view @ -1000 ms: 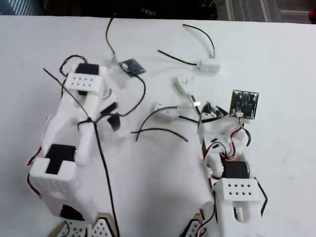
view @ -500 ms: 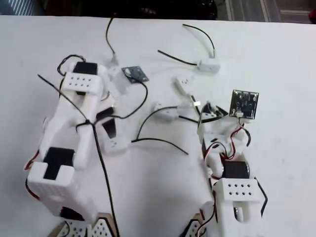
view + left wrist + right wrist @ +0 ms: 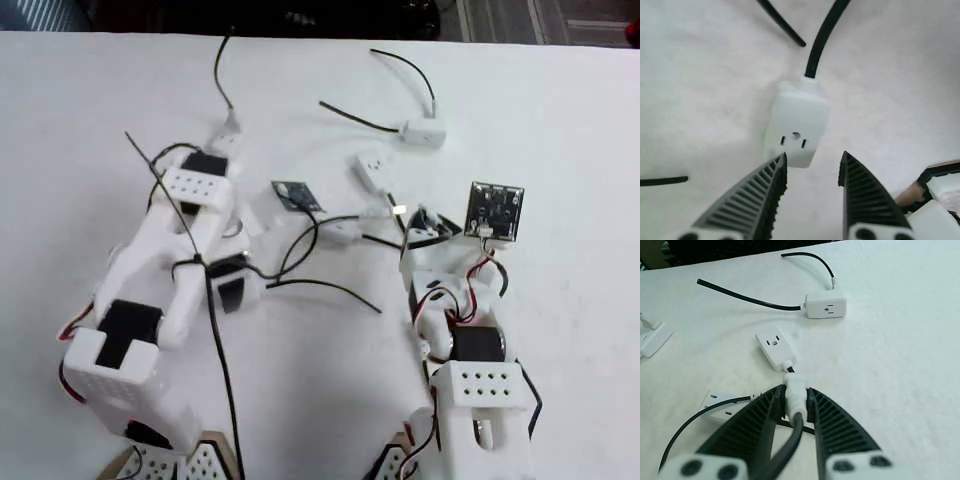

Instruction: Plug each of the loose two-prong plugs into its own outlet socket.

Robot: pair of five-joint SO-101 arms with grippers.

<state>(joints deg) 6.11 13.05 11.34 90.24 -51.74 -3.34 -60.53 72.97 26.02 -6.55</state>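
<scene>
Swung inward over the white desk (image 3: 320,400), the left fingers (image 3: 775,175) now stand half open, empty, just before a white boxy outlet socket (image 3: 797,122), while the right fingers (image 3: 774,399) pinch a small white plug (image 3: 795,392), which next, I think, needs lining up with that socket's slots.

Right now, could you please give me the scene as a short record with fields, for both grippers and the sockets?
left gripper: open, close to a white socket lying slots up, black cord attached
right gripper: shut on a white plug with a black cord
plug direction: toward the nearest socket; contact cannot be told
further off: far socket, slots visible
surface: white table
</scene>
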